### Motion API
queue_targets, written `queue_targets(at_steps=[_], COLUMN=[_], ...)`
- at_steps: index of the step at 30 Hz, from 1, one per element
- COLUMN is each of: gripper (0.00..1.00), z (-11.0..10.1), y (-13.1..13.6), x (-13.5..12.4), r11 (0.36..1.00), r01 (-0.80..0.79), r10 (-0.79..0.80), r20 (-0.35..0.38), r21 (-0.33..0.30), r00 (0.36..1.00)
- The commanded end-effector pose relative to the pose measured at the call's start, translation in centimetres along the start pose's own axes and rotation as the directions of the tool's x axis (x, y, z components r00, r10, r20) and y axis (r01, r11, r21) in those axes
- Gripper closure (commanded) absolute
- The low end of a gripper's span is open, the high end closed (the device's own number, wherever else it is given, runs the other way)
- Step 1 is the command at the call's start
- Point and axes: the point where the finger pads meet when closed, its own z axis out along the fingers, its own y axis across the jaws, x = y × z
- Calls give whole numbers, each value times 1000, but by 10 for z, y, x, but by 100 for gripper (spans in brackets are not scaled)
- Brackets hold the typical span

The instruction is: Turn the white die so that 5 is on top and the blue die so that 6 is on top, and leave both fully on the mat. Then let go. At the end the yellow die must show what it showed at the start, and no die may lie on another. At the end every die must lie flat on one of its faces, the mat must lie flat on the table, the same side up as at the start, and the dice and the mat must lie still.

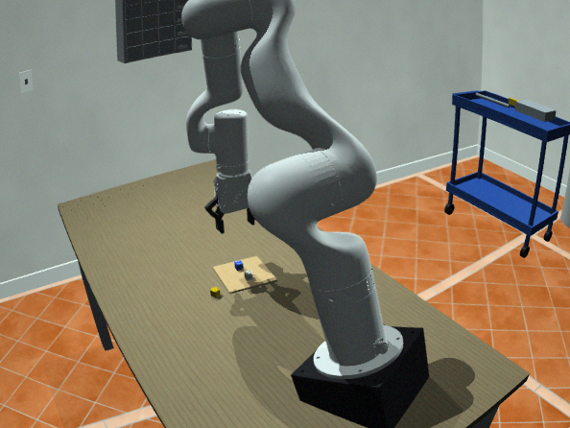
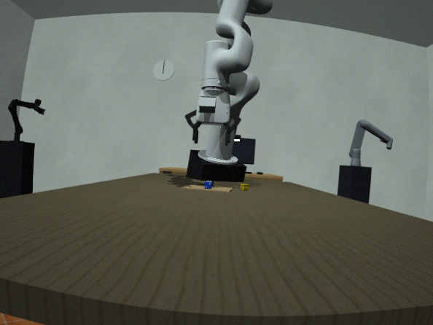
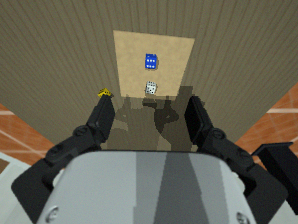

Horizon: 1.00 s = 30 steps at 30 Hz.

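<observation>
A tan mat [image 1: 242, 273] lies flat on the table. The blue die [image 1: 238, 265] sits on it, and in the wrist view the blue die [image 3: 151, 61] shows six pips on top. The white die [image 1: 249, 274] sits beside it on the mat; in the wrist view the white die [image 3: 150, 88] shows several pips, too small to count. The yellow die [image 1: 215, 292] lies on the table off the mat's edge; it also shows in the wrist view [image 3: 104, 92]. My gripper [image 1: 234, 221] [image 3: 149, 104] hangs well above the mat, open wide and empty. In the exterior view the blue die [image 2: 208, 184] and yellow die [image 2: 244, 186] show; the white die is hidden.
The arm's black base [image 1: 362, 379] stands on the table's near right end. A blue cart [image 1: 509, 158] stands on the floor to the right, away from the table.
</observation>
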Motion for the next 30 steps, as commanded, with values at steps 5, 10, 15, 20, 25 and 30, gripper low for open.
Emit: queue_targets(at_steps=[5,10,15,20,25,30], gripper=[0,0,0,0,0,0], z=[-43,-51,-54,-54,-54,-54], y=[0,0,0,0,0,0], x=[1,1,1,1,1,1], r11=[1000,1000,1000,1000,1000,1000], r01=[0,0,0,0,0,0], r10=[0,0,0,0,0,0], r20=[1,1,1,1,1,1], r21=[-2,-2,-2,-2,-2,-2], r00=[1000,1000,1000,1000,1000,1000])
